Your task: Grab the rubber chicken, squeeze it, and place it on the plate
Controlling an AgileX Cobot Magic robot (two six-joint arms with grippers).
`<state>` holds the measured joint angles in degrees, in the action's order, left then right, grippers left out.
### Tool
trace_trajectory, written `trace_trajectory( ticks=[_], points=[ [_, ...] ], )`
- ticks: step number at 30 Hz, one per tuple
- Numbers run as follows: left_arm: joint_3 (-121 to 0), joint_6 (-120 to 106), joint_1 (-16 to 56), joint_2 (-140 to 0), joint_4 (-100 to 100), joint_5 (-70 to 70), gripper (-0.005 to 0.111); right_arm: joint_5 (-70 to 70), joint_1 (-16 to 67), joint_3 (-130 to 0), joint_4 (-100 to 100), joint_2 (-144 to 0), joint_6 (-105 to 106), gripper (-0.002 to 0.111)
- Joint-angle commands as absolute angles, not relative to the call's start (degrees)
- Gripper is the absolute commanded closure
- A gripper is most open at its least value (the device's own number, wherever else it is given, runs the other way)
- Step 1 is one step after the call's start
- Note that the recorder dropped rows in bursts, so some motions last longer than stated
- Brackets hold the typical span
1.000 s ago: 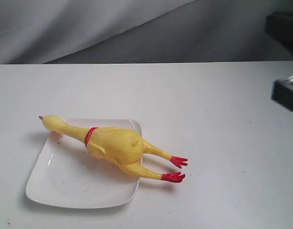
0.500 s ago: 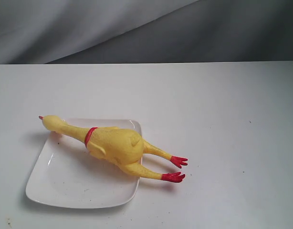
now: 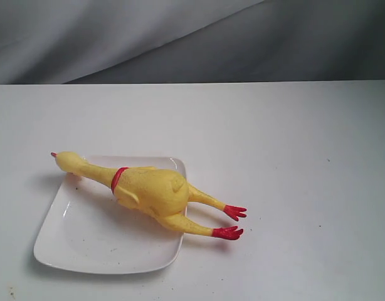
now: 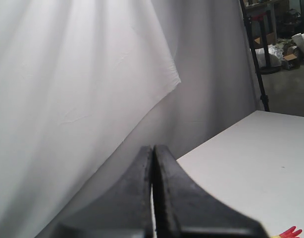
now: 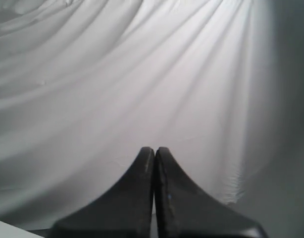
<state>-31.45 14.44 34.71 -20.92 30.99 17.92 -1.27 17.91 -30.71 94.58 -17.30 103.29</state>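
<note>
**Yellow chicken on the plate, both pincers closed and empty**

Starting at the left of the exterior view, your glossy white square plate with rounded corners (image 3: 86,244) sits on the white table (image 3: 293,138). The long yellow rubber chicken with the red collar (image 3: 152,191) lies across it. Its head pokes past the plate's far-left edge, its plump body rests on the right half, and its legs and red feet (image 3: 228,232) stick out over the right edge onto the table. No arm shows in that view.

Your left gripper (image 4: 153,148) has its jaws pressed together with nothing between them, aimed at the pale curtain (image 4: 68,74). Your right gripper (image 5: 154,148) is the same, closed on nothing.

I judge the placing step finished and the task at its end. If you want the toy wholly inside the rim, the next move calls for a fresh grasp on the body and a short shift leftward. No brand, label or writing is readable anywhere.
</note>
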Motion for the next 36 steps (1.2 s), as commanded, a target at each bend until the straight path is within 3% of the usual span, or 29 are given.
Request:
trace_trajectory(
  ticks=[1,6,28,36],
  points=[
    [-31.7,14.8,34.9,-20.5,30.6,18.2,0.106,-5.6,9.9,-26.6,93.1,-12.1,101.3,0.108],
    [-31.7,14.8,34.9,-20.5,30.6,18.2,0.106,-8.7,4.8,-22.4,93.1,-6.7,99.0,0.108],
    [-31.7,14.6,34.9,-20.5,30.6,18.0,0.106,-10.0,4.6,-19.8,91.8,-4.9,98.1,0.108],
    [-31.7,14.6,34.9,-20.5,30.6,18.0,0.106,-14.7,4.6,-19.8,68.7,-4.9,70.0,0.108]
  ],
)
